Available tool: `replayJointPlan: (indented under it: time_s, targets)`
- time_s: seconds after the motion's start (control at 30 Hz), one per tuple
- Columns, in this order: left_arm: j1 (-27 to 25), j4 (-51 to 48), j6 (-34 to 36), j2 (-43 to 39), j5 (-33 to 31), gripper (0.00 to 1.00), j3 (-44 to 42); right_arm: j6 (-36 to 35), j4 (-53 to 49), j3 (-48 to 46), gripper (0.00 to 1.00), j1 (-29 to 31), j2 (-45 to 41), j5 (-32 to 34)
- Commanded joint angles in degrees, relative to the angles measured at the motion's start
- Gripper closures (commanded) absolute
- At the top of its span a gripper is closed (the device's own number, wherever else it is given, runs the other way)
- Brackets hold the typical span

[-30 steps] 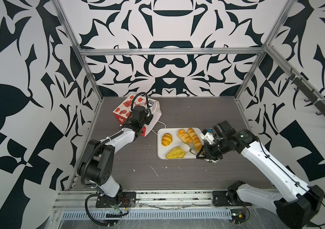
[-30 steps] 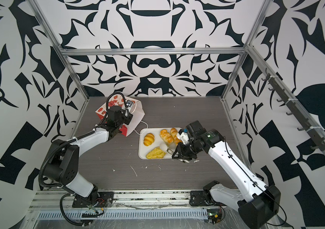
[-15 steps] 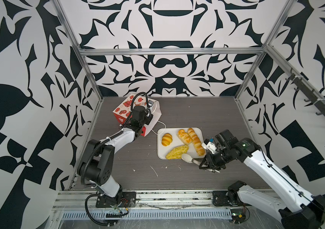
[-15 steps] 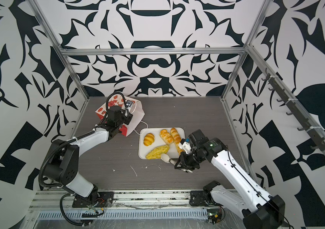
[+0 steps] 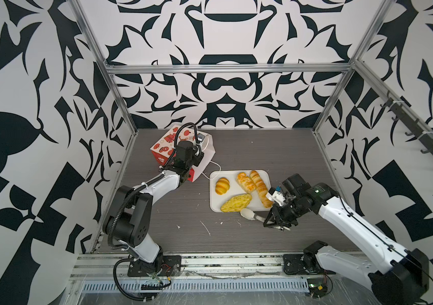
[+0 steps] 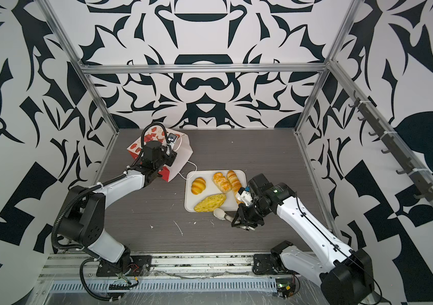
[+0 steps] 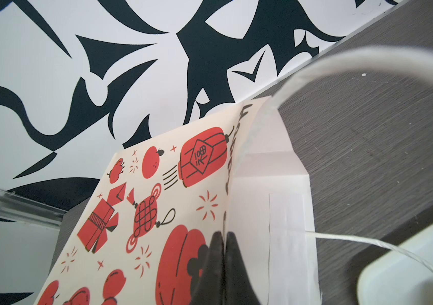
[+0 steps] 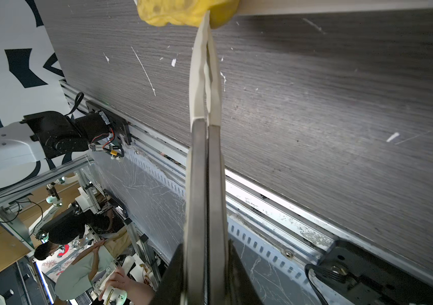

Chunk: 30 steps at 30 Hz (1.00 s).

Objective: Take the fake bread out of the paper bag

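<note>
Both top views are bright and evenly lit from overhead. Only faint, soft shadows lie under the arms on the desk (image 5: pixel 263 153), the fake bread (image 5: pixel 222 185) has a glossy shine, and the wide lens stretches the wall pattern (image 5: pixel 25 132) toward the picture edges. In the left wrist view the printed paper bag (image 7: pixel 157 200) is crisp, but the string handle (image 7: pixel 355 59) nearest the lens is a wide pale smear and the tray (image 7: pixel 408 264) corner is soft. The right wrist view shows a pale sheen across the desk grain and near-white glare on the metal rail (image 8: pixel 249 190).
</note>
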Motion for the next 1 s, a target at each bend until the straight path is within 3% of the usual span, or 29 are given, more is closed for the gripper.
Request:
replayJointPlan:
  time_s: [0.0,0.67,0.97]
  targets:
    - [0.25,0.62,-0.91,-0.09,0.73,1.0,-0.01,-0.38,3.11,1.39,1.0,-0.14,0.61,-0.04]
    - [0.21,0.44,-1.1,-0.32,1.27,1.0,-0.29,0.95,11.41,7.88,1.0,-0.14,4.99,1.27]
    - [0.21,0.09,-0.95,-1.16,1.05,1.0,-0.7,-1.55,7.93,10.42,1.0,-0.2,2.19,2.58]
